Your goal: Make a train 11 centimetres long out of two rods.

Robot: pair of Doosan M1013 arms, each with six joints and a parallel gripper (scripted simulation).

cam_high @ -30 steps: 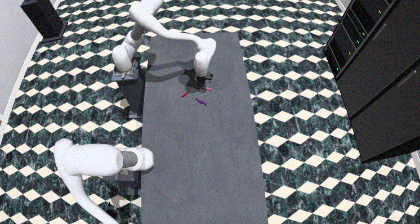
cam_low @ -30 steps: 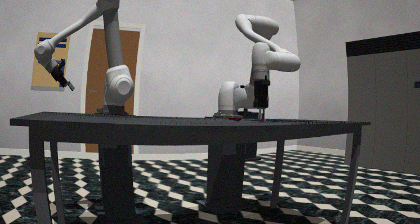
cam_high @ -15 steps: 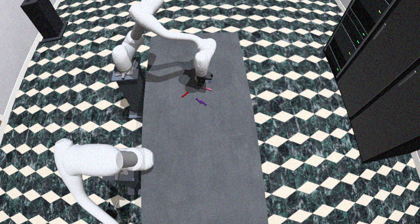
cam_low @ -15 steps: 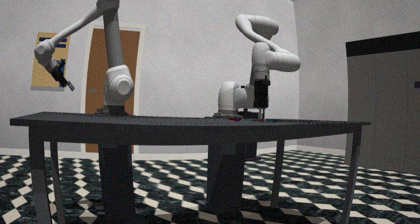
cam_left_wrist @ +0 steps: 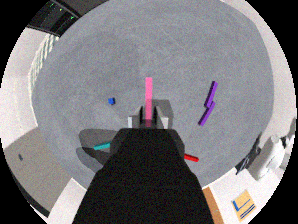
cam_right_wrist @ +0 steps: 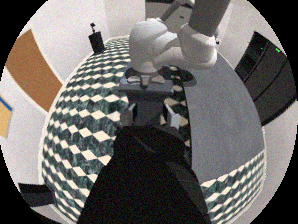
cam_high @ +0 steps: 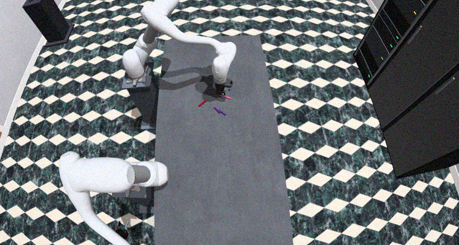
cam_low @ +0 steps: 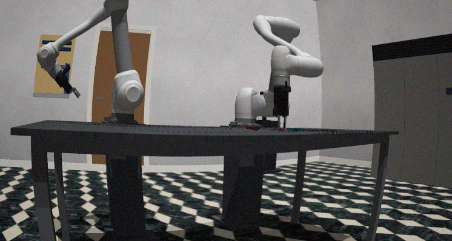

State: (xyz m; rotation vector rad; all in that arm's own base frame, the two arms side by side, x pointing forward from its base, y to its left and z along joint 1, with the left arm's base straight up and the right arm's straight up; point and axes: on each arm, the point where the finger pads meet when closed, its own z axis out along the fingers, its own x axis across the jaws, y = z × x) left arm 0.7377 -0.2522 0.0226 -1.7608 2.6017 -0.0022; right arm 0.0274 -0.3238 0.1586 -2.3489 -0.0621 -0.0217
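Note:
A pink rod (cam_high: 227, 97) (cam_left_wrist: 149, 92) lies flat on the table. My left gripper (cam_left_wrist: 148, 111) (cam_low: 282, 128) is partly open, its fingertips down at the table astride the near end of this pink line, with gaps on both sides. The piece between the fingers is darker; whether it is a separate magenta rod cannot be told. A blue rod (cam_high: 229, 90) (cam_left_wrist: 111, 101), a turquoise rod (cam_left_wrist: 102, 146) and a red rod (cam_high: 202, 103) (cam_left_wrist: 191, 158) lie apart from it. My right gripper (cam_low: 75, 92) (cam_right_wrist: 150, 109) is open and empty, raised away from the table.
Two purple rods (cam_left_wrist: 212, 91) (cam_left_wrist: 206, 115) lie side by side but offset, their near ends overlapping, off to one side of the pink rod. The grey table (cam_high: 221, 179) extends far toward the right arm's side. A dark cabinet (cam_high: 424, 114) stands beyond the table.

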